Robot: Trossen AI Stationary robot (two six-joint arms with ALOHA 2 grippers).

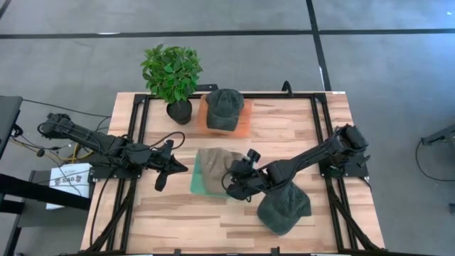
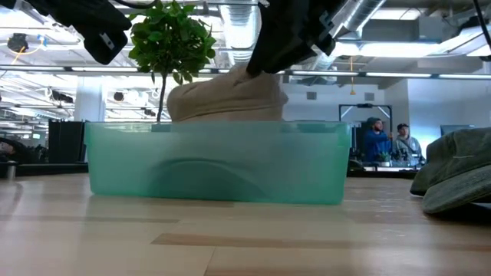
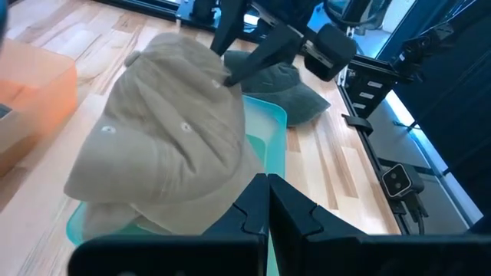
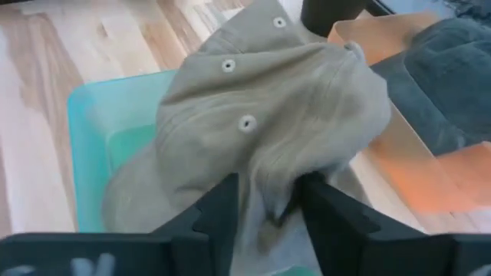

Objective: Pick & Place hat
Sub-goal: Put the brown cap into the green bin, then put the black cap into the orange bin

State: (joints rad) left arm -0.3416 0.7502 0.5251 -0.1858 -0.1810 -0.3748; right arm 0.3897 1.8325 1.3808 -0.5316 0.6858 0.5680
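A tan cap (image 1: 212, 167) lies in a teal bin (image 1: 195, 186) at the table's middle, its crown standing above the bin's rim (image 2: 226, 100). My right gripper (image 4: 272, 205) is partly open at the cap at its right near side (image 1: 231, 181). My left gripper (image 1: 176, 168) is shut and empty, just left of the bin. It points at the cap (image 3: 169, 146). A dark green cap (image 1: 225, 108) lies on an orange tray (image 1: 245, 122) at the back. Another dark green cap (image 1: 284, 208) lies on the table at the right front. My right gripper's two fingers stand apart at a bunched fold of the tan cap's crown (image 4: 270, 180). The fingers slant down from the table's right. The cap's lower part rests in the teal bin, and its crown rises toward the fingers (image 3: 222, 73).
A potted plant (image 1: 172, 75) stands at the back left, beside the orange tray. A black frame rail (image 1: 138, 128) runs around the table's sides. People stand in the room far beyond the table (image 2: 387, 142). Bare wood lies at the front left (image 1: 163, 220).
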